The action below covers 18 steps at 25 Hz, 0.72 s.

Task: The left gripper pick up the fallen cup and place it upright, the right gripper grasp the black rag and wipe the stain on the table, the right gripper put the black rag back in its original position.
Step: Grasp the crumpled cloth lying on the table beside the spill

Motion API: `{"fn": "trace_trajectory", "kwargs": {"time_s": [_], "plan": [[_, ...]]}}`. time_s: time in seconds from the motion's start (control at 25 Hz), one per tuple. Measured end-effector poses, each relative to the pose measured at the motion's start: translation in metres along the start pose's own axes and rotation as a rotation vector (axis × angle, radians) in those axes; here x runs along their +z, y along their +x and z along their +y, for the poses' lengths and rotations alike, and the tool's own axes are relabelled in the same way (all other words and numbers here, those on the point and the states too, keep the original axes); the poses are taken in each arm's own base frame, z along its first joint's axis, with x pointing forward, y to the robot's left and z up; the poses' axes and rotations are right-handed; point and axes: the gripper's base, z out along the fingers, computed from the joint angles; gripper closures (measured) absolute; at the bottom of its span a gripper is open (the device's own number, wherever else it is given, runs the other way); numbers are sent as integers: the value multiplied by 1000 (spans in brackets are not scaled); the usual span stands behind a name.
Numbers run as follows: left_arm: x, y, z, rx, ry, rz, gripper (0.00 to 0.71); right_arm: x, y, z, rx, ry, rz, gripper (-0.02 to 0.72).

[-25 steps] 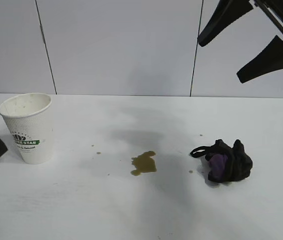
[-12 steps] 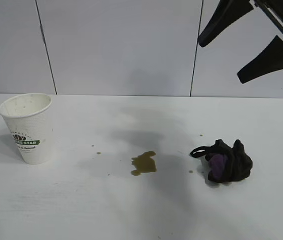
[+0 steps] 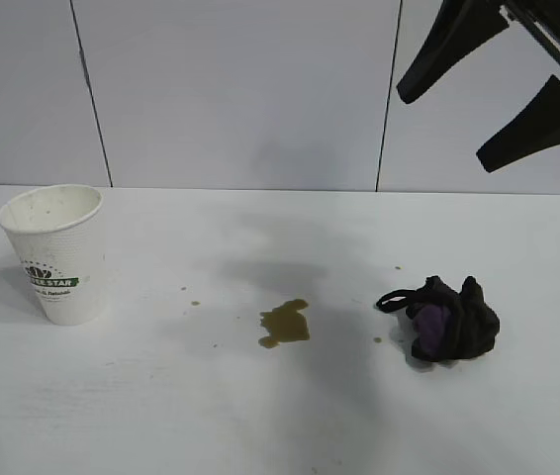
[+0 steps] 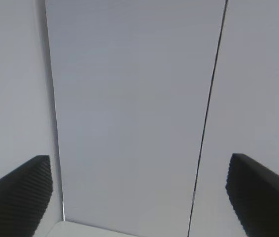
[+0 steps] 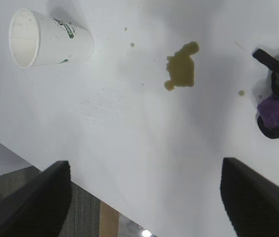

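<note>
The white cup (image 3: 54, 253) with its green band stands upright on the table (image 3: 161, 396) at the left, mouth up. The yellowish-brown stain (image 3: 285, 323) lies mid-table, with tiny droplets around it. To its right sits the bunched black rag (image 3: 445, 319) with a purple patch. My right gripper (image 3: 443, 130) hangs open high above the rag, holding nothing. Its wrist view looks down on the cup (image 5: 51, 38), the stain (image 5: 181, 66) and the rag (image 5: 277, 111), past the right gripper (image 5: 144, 197). The left gripper (image 4: 139, 197) is open and empty, facing the wall panels, out of the exterior view.
Pale grey wall panels (image 3: 240, 89) back the table. In the right wrist view the table's near edge (image 5: 41, 163) shows, with floor (image 5: 85, 210) beyond it. Bare tabletop lies between cup and stain and in front of all three.
The left gripper, beside the cup a second ago, has withdrawn out of the exterior view to the left. The right gripper has drifted slightly to the right.
</note>
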Motion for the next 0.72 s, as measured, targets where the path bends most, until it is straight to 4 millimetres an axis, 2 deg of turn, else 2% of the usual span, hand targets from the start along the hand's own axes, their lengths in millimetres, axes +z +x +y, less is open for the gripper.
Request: {"fn": "trace_trajectory", "kwargs": {"time_s": [0.16,0.32,0.48,0.72], "plan": [[-45,28,-7,40,24,141,21,0,0,0,0,0,0,135],[-66,59,-11,49,37,218,21,0,0,0,0,0,0,135],[-66,101,-11,43,45,336,21,0,0,0,-3,5,4,135],[-44,156,-6,18,36,503,21,0,5,-6,-60,60,53,135]]}}
